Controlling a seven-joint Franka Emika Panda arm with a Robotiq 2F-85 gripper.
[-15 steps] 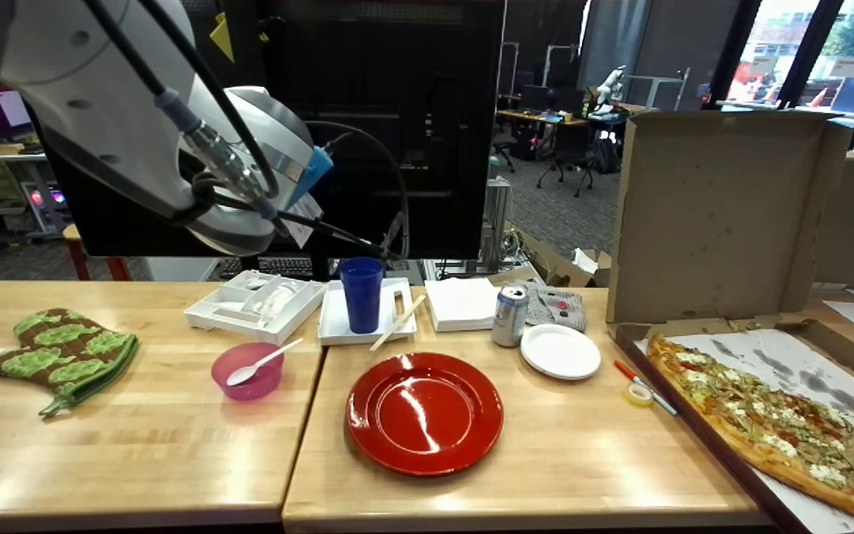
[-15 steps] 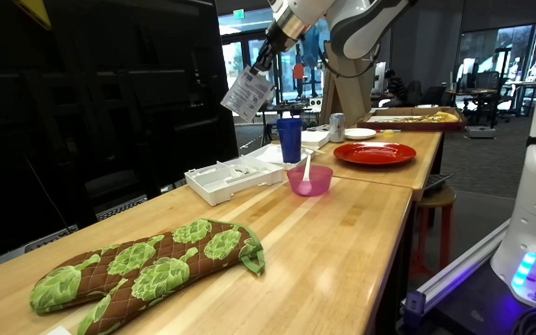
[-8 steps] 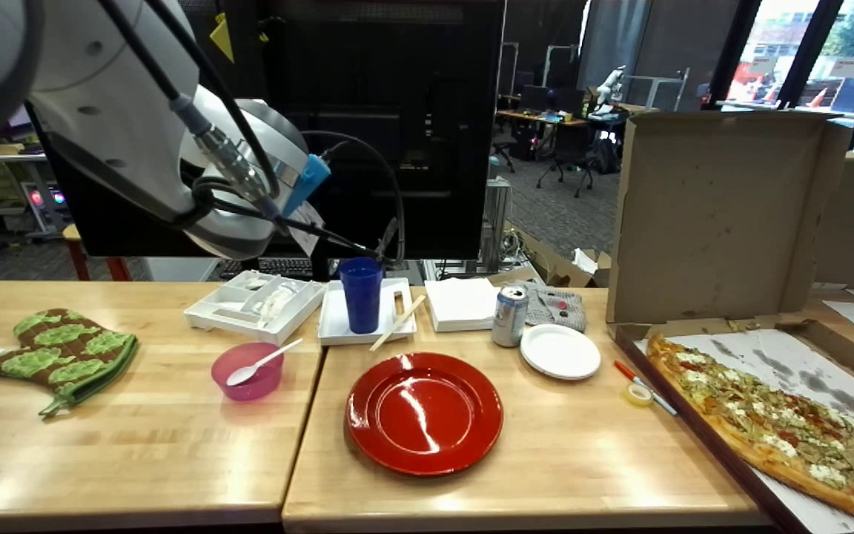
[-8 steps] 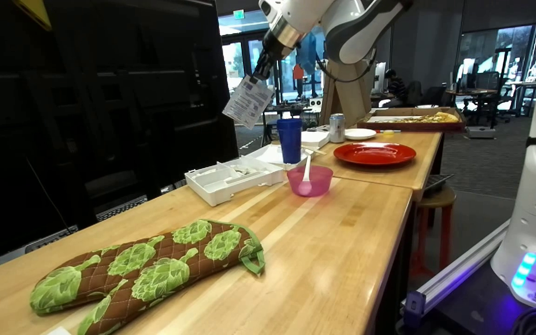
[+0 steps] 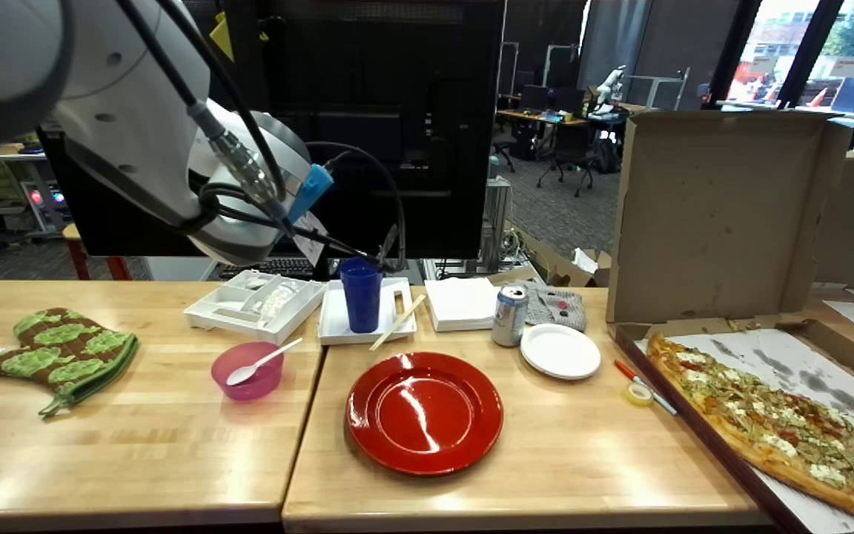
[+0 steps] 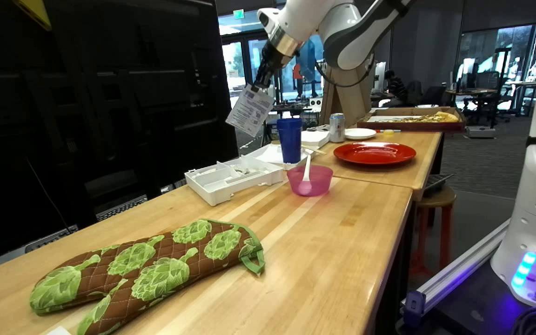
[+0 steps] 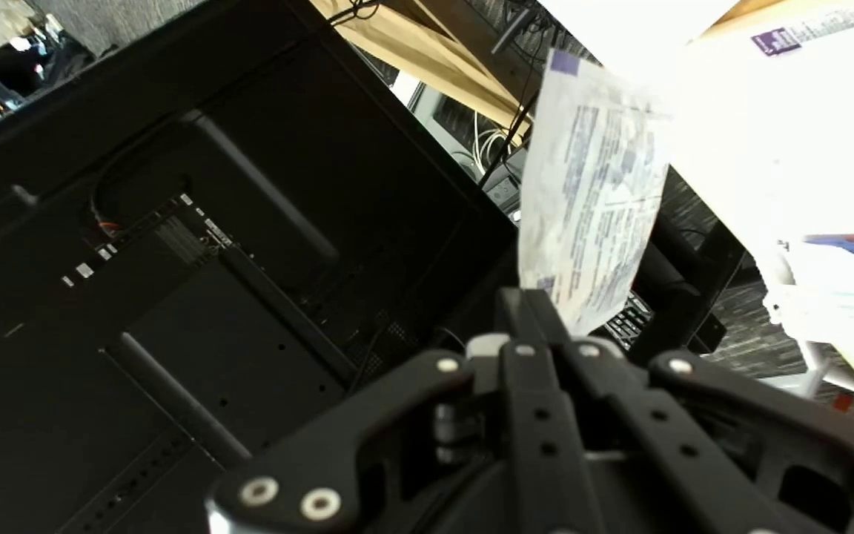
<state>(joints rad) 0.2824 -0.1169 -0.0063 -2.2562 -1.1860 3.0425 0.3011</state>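
Higher than the desk (image 6: 333,232), before the black screen (image 5: 442,148), the pincer (image 7: 525,298) stood fully closed, clamped on the packet (image 7: 594,193) near one corner. The packet appeared light, thin, pliable and easily creased; an edge or corner was judged the proper hold.

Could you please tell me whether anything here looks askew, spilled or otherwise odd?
Mildly: a wooden stick lies slantwise across a corner of a white tray, rather than inside it, and dark blotches, perhaps grease, stain the white liner beside the pizza. The packet held by the gripper hangs tilted. Nothing looks clearly broken.
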